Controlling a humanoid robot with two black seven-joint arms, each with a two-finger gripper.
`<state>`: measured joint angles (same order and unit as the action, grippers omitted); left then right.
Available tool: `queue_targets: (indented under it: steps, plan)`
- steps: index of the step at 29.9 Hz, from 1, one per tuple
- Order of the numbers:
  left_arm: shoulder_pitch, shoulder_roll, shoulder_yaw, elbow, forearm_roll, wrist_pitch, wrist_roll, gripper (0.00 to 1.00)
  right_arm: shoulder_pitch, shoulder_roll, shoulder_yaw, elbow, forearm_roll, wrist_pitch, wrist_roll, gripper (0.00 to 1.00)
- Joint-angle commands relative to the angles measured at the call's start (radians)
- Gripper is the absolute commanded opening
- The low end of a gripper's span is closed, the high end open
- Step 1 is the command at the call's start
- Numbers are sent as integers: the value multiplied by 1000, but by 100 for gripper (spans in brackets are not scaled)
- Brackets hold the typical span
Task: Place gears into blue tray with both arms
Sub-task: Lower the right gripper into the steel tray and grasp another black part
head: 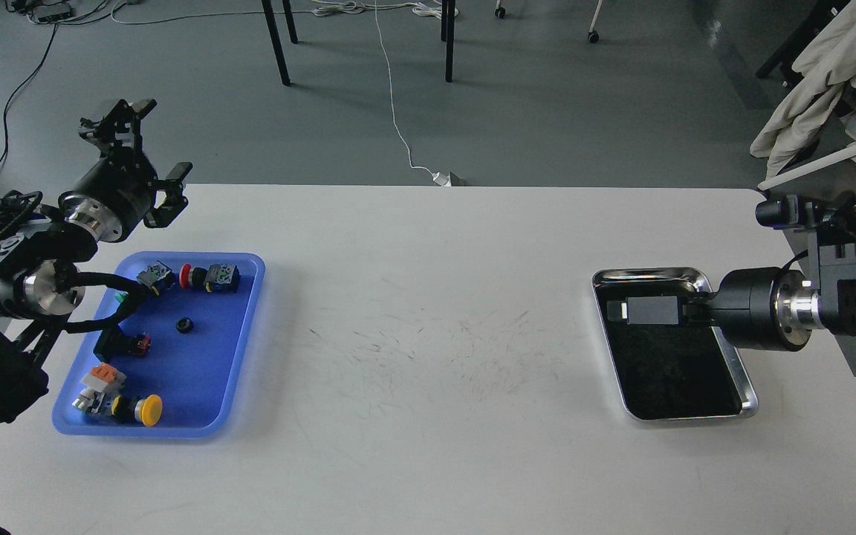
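The blue tray (205,375) lies on the white table at the left. One tiny black gear (185,325) rests in its middle among push-button switches. My left gripper (154,145) is raised above the table's far-left edge, behind the tray, fingers spread open and holding nothing. My right gripper (647,310) reaches in from the right and slants down over the far end of the steel tray (684,415). It is seen side-on as one dark block, so its fingers cannot be told apart. No gear shows in the steel tray's dark inside.
Sharing the blue tray with the gear are a red-cap button (205,277), a yellow-cap button (142,409), a black switch block with red tip (120,343) and an orange-topped part (105,376). Chair legs and cables lie on the floor beyond the table.
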<state>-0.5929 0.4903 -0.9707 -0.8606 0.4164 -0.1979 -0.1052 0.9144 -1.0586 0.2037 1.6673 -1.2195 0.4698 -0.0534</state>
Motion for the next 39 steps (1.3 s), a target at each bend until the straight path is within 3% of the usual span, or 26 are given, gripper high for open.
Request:
queue_targets:
  steps: [1, 15, 27, 31, 36, 39]
  plan:
    - [11, 2, 1, 0, 2, 5, -1, 98, -12, -18, -76, -38, -100, 1, 1, 98]
    - [13, 1, 3, -1, 2, 8, -19, 98, -49, 169, -99, -296, -109, -7, 4, 98]
    - [12, -4, 3, -3, 2, 20, -24, 98, -83, 192, -119, -311, -109, -5, 10, 94]
    - [12, -6, 3, -5, 10, 20, -24, 98, -85, 192, -121, -317, -110, -5, 12, 89]
    - [12, -7, 3, -6, 24, 22, -25, 98, -88, 200, -121, -327, -110, -5, 15, 64]
    - [12, -7, 3, -6, 24, 20, -25, 98, -88, 201, -121, -339, -110, -5, 15, 54]
